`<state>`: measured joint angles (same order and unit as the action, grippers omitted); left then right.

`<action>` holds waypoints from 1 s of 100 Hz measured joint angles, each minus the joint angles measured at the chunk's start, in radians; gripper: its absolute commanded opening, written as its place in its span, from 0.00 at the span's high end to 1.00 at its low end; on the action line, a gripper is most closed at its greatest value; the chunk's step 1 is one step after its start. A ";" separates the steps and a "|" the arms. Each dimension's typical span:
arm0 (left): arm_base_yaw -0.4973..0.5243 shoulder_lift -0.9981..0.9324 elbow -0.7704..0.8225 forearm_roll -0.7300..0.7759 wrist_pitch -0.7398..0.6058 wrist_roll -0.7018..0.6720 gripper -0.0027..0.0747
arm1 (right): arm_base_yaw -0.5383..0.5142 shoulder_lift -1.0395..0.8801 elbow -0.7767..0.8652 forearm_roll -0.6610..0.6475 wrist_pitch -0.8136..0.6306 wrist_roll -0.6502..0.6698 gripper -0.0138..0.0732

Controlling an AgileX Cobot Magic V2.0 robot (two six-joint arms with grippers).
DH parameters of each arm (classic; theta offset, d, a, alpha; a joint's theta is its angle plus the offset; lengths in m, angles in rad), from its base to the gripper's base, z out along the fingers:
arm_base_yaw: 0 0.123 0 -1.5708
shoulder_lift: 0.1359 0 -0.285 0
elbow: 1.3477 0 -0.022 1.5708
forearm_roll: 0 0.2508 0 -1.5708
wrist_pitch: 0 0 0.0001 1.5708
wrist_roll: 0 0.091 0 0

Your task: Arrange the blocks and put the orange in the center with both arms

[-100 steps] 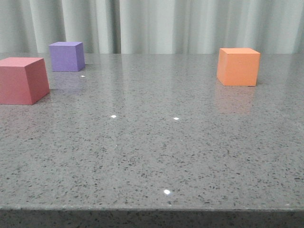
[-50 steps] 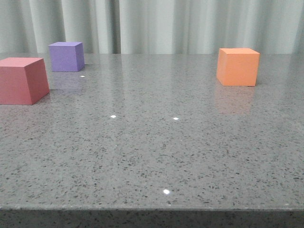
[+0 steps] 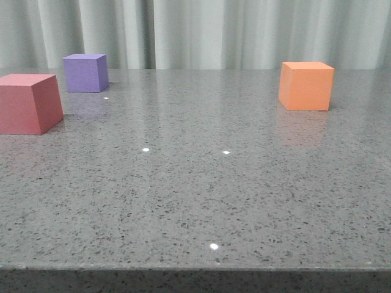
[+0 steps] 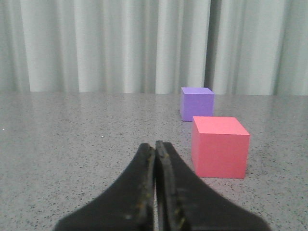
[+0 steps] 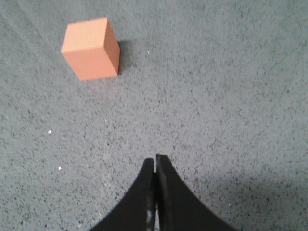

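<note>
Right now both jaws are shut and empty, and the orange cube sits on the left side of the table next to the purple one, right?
Not quite. The front view shows the orange cube alone on the table's right side; the pinkish-red cube sits near the purple cube. Both jaws are shut and empty.

The left claw is keeping its two black fingers pressed together, holding nothing. The right claw is also closed and apparently hanging above the surface.

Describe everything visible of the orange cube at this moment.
The orange cube is a plain matte block with smooth, unmarked faces and crisp edges. It sits flat and upright on the speckled grey table, far right in the front view, alone, casting a faint reflection. Nothing touches it; the right gripper, shut, is apart from it.
</note>
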<state>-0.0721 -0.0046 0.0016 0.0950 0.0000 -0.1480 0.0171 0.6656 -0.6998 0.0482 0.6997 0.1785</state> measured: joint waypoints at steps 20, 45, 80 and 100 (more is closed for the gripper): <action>0.000 0.000 0.000 0.000 0.000 0.000 0.99 | 0.000 0.028 0.000 0.000 0.049 0.000 0.54; 0.000 0.000 0.000 0.000 0.000 0.000 0.99 | 0.000 0.028 0.000 0.002 0.081 0.000 0.09; 0.000 0.000 0.000 0.000 0.000 0.000 0.99 | 0.033 0.079 -0.081 0.050 0.089 -0.027 0.10; 0.000 0.000 0.000 0.000 0.000 0.000 0.99 | 0.103 0.267 -0.240 0.055 0.089 -0.033 0.10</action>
<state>-0.0721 -0.0046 0.0016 0.0950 0.0000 -0.1480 0.1199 0.9322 -0.9395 0.1032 0.7885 0.1456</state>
